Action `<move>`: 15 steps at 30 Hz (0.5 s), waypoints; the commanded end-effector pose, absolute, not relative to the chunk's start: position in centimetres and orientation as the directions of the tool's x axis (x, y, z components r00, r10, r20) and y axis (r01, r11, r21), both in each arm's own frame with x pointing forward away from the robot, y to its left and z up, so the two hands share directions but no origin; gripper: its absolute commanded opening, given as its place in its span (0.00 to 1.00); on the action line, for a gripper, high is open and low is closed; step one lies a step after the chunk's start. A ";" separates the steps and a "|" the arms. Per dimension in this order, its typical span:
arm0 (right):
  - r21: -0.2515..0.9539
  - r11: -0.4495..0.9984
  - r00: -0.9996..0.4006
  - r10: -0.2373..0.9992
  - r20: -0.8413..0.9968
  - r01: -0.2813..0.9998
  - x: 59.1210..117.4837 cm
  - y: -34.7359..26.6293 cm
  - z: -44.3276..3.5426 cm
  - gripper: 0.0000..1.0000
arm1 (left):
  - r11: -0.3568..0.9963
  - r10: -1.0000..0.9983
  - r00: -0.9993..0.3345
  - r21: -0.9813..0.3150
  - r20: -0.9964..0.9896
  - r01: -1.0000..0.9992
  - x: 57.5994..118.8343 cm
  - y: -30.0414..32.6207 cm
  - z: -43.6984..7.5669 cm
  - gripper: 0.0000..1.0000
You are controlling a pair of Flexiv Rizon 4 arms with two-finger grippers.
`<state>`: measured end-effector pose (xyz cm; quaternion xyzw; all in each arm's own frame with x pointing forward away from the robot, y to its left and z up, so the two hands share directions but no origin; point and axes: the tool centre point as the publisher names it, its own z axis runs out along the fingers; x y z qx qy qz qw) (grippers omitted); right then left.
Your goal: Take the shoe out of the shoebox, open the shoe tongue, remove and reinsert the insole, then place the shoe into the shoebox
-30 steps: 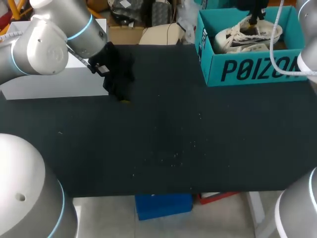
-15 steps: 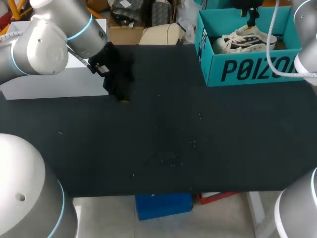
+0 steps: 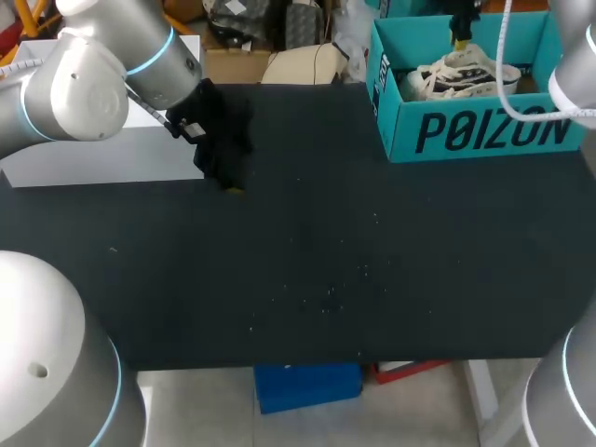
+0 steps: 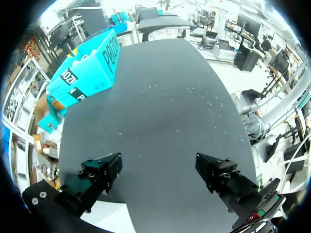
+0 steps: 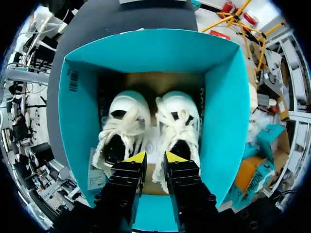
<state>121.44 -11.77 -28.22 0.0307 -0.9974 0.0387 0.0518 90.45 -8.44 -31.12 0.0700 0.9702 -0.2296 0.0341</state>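
Start with your left gripper, the nearer of the two. In the left wrist view its black fingers stand spread wide with only the dark table between them, so it is open and grips nothing. The shoebox lies well ahead of those fingers and off to one side. From the head view you find this gripper over the table well apart from the shoebox, off to the box's left and about level with its printed front wall.

Farther out, the shoebox itself is a teal carton with its top open, standing on the far right part of the table, printed wall towards you. Inside it, two white shoes with cream laces lie side by side on the brown floor, toes pointing away from your right gripper. A white paper slip rests against the box's inner wall beside one shoe.

Your right gripper hangs over the shoebox's open top, above the heel ends of the pair and over the strip between them. Its yellow fingertips are drawn nearly together, a slim gap left, and they hold nothing. Whether they brush the shoes you cannot tell
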 end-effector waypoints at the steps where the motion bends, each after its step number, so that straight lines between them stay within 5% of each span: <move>1: -0.080 0.995 -0.992 -0.044 0.122 -0.054 118.9 -11.0 -21.4 0.20 | 0.884 0.120 -0.988 -0.441 -0.102 0.153 90.4 -8.4 -31.2 1.00; 15: -0.095 0.995 -1.000 0.020 -0.018 0.022 109.3 -8.5 -17.4 0.15 | 0.884 0.120 -0.988 -0.441 -0.102 0.153 90.4 -8.4 -31.2 1.00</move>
